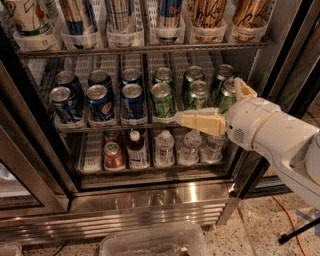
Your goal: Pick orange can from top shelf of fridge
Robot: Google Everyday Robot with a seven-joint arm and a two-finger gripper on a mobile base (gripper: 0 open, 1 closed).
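Nearest me, the end effector point(208, 99) hangs with its fingers apart, gripping nothing, in front of the green cans point(163, 99) on the fridge's point(150, 200) middle rack. Farther up, the orange cans stand at the right of the top shelf point(140, 50).

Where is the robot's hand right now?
In the camera view, the gripper is right of centre, in front of the green cans on the middle rack, below the orange cans on the top shelf.
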